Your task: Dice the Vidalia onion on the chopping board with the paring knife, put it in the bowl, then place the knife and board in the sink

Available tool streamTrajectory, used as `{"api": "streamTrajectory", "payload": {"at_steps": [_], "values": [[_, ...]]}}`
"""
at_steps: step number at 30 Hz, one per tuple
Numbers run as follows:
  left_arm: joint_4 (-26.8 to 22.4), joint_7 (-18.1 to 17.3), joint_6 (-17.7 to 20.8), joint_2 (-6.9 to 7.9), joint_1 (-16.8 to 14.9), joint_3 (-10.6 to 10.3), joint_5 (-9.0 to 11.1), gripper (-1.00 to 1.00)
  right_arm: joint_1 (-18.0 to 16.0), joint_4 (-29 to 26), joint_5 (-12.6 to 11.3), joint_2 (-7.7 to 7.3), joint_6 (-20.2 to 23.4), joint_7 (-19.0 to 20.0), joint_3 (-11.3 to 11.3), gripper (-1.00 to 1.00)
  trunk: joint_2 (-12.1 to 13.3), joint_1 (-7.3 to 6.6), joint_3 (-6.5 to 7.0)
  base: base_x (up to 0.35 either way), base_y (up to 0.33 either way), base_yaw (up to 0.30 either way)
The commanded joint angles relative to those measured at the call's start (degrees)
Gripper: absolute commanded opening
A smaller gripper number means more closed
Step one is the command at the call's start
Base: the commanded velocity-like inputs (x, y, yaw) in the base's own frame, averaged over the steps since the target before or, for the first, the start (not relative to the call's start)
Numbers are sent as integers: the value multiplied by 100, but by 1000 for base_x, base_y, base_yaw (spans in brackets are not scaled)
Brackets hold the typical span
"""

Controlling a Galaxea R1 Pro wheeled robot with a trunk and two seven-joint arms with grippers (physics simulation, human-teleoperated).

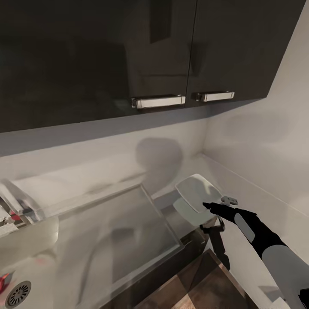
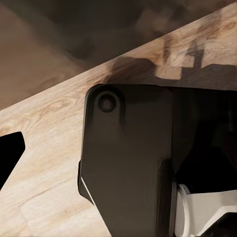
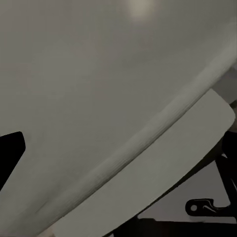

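The rectangular grey metal sink (image 1: pixel 165 223) serves as the landmark. In its basin, near the round drain (image 1: pixel 18 294), a small red object (image 1: pixel 4 281) is cut off by the picture edge. It cannot be told whether it is the knife's handle, the onion, or neither. At the sink's far left corner stands the angular chrome tap (image 1: pixel 17 206).

The left gripper (image 2: pixel 11 158) looks down on pale wood floor (image 2: pixel 44 148) and the robot's own dark body (image 2: pixel 128 163). It is probably parked low, out of the working arm's way. Only one finger shows, so how far it is open cannot be told, and nothing is seen in it.

Just right of the sink and nearer the robot lies the dark brown wooden chopping board (image 1: pixel 201 283), partly overhanging the long glossy grey countertop (image 1: pixel 257 201).

Beyond the board, just past the sink's right rim, the shallow white squarish bowl (image 1: pixel 195 191) sits tilted, its reflection lying below it. The right gripper (image 1: pixel 212 207) has its tip on the bowl's near rim. The tilt suggests the claw is lifting or tipping the bowl, perhaps to bring it within reach of the board. Up close both jaw fingers show, wide apart, but whether they clamp the rim cannot be told.
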Motion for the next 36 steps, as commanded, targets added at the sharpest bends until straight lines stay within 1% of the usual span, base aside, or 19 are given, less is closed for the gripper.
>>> {"api": "streamTrajectory", "payload": {"at_steps": [1,14,36], "values": [[-8,-2,-6,-2,2,2,29,100,-5,-7,-23,-8,14,0,22,-100,-12,4,-12,0,0,0],[-8,-2,-9,-2,2,0,31,100,-3,-13,-21,-15,9,-1,18,-100,-12,4,-7,0,0,0],[-8,-2,-6,-2,2,1,36,100,-3,-39,-26,-30,9,-2,17,-100,-12,4,187,-7,0,0]]}}
